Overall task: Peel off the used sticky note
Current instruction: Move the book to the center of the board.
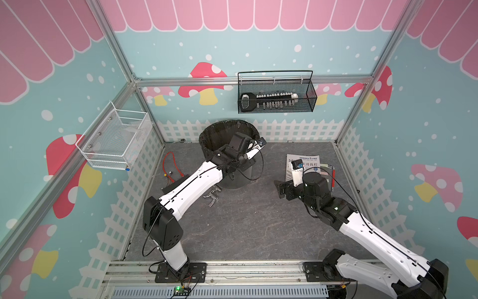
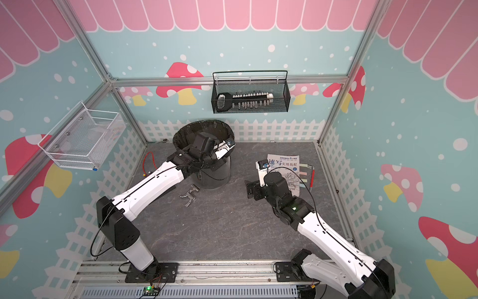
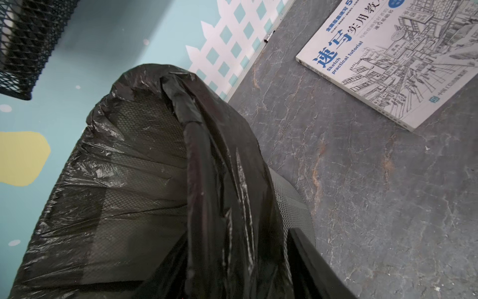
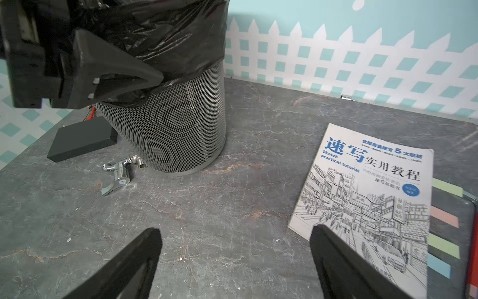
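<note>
Sticky notes (image 4: 447,187): a column of coloured strips (green, pink, green, blue) lies on a dark pad (image 4: 450,204) along the long edge of the sketch book (image 4: 367,196), on the side away from the trash bin (image 4: 176,124). Whether the strips tuck under the book or only touch its edge is unclear. All lie flat, with no corner visibly lifted, and no writing is legible, so I cannot tell which one is the used one. The right gripper (image 4: 232,259) hovers well above the bare table (image 4: 232,202) just beside the book's near corner. Its jaws are wide apart with nothing between them, and it sits on the opposite side of the book from the notes. The left gripper (image 4: 124,75) is well apart from the notes, up at the rim of the bin against the black liner (image 3: 144,165). Only one finger shows clearly in either wrist view, but its jaws are partly closed and hold the liner at the rim. No paper is visible at the finger or in the part of the liner that shows. A metal tap fitting (image 4: 119,173) lies at the foot of the bin and plays no part in the task. Judgement: the frames do not settle whether a note has already gone into the bin. Judging by the notes beside the book, the peel itself looks undone: a gripper has yet to reach across the book, pinch a strip's free edge and lift it off.
</note>
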`<state>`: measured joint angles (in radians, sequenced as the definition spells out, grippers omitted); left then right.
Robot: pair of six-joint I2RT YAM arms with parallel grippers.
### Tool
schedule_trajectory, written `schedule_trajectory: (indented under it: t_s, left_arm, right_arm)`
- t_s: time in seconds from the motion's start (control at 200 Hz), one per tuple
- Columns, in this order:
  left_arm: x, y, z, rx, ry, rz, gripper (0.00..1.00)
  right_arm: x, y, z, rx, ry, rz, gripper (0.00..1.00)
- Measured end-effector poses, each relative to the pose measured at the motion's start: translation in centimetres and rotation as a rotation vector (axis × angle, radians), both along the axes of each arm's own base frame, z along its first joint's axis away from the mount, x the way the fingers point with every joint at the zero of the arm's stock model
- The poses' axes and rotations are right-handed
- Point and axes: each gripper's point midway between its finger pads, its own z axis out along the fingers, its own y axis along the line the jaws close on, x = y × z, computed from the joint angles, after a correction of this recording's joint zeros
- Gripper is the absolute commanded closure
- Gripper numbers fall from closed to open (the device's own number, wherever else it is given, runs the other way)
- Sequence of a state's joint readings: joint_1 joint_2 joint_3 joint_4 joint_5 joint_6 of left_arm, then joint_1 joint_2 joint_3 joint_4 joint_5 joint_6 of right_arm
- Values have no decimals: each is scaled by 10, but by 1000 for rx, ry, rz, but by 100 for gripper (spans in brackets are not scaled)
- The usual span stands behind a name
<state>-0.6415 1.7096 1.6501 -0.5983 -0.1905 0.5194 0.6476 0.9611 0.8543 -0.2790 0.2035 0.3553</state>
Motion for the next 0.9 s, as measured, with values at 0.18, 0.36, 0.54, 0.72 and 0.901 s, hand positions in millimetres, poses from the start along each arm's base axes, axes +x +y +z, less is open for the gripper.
schedule_trajectory:
  t_s: [0.18, 0.36, 0.54, 0.72, 0.901]
  left_arm:
    - [-3, -18, 0, -44, -45, -38, 100]
    - [5, -44, 2, -83, -75, -82, 100]
    - [22, -71, -3, -101, -96, -113, 100]
    - [27, -90, -2, -125, -111, -154, 100]
    - [31, -109, 9, -161, -131, -189, 100]
  right_arm:
    - [-8, -13, -1, -13, 2, -31, 3]
    - [-8, -17, -4, -30, 8, -49, 3]
    - [-4, -18, -13, -56, 26, -64, 2]
    - [-1, -19, -19, -77, 41, -72, 1]
    - [1, -22, -23, -96, 46, -86, 1]
